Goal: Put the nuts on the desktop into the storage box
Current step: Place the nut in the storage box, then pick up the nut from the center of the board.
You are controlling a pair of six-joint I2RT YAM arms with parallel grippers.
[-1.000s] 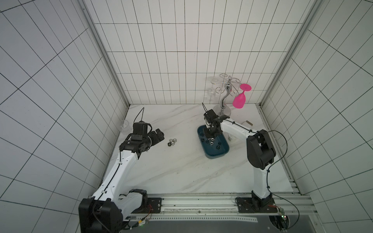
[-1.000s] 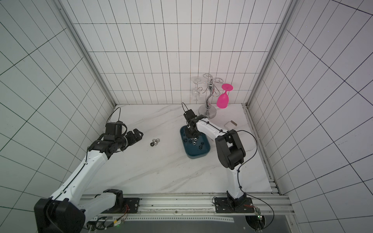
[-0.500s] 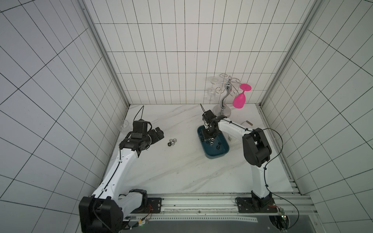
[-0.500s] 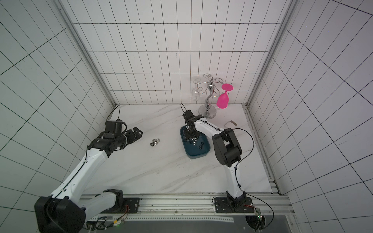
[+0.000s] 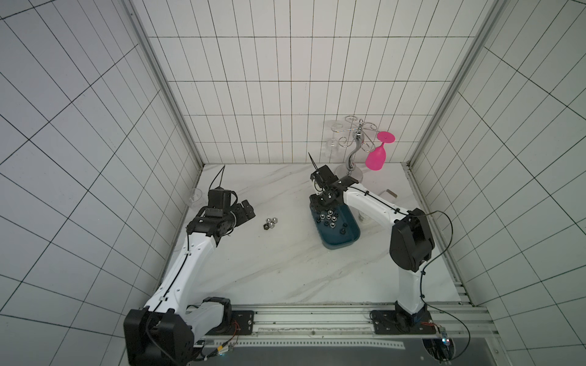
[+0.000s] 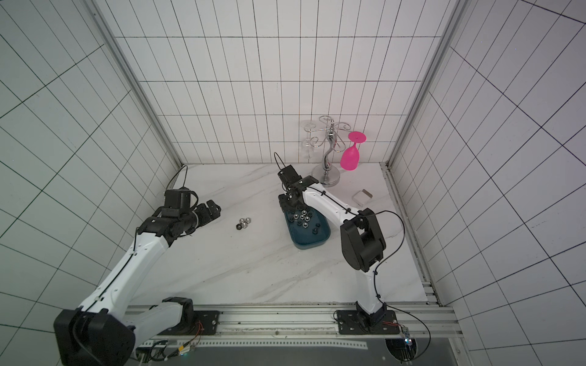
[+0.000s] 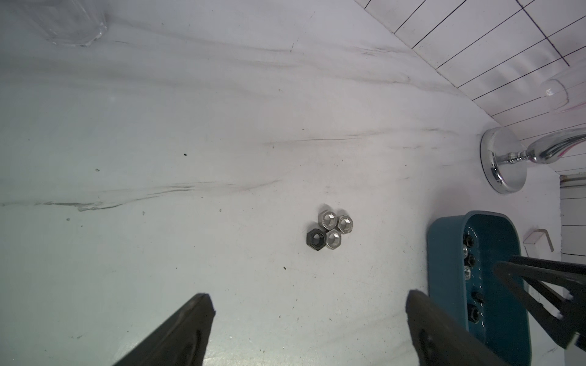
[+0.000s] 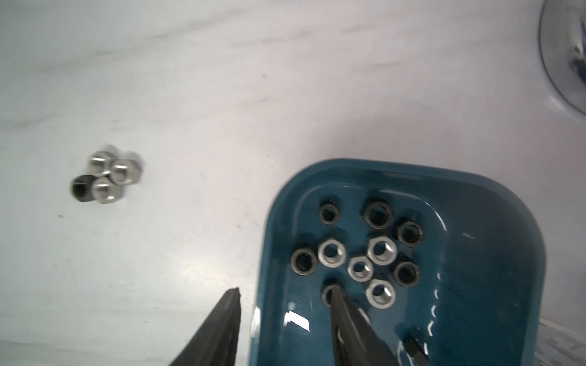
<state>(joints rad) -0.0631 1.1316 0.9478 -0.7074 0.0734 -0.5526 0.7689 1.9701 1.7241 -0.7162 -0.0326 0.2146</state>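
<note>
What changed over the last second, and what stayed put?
The right gripper opened its jaws over the storage box and shifted slightly toward the box's far end; nothing sits between the jaws now. The left gripper, open, and the four nuts on the desktop stayed where they were.

Glassware and odd bits along the white tiled walls
A chrome stemware stand rises in the back right corner, with a pink wine glass hanging bowl-down from one arm and a clear glass from another. A small white block lies nearer the right wall, in front of the stand. A clear cup sits by the left wall.
</note>
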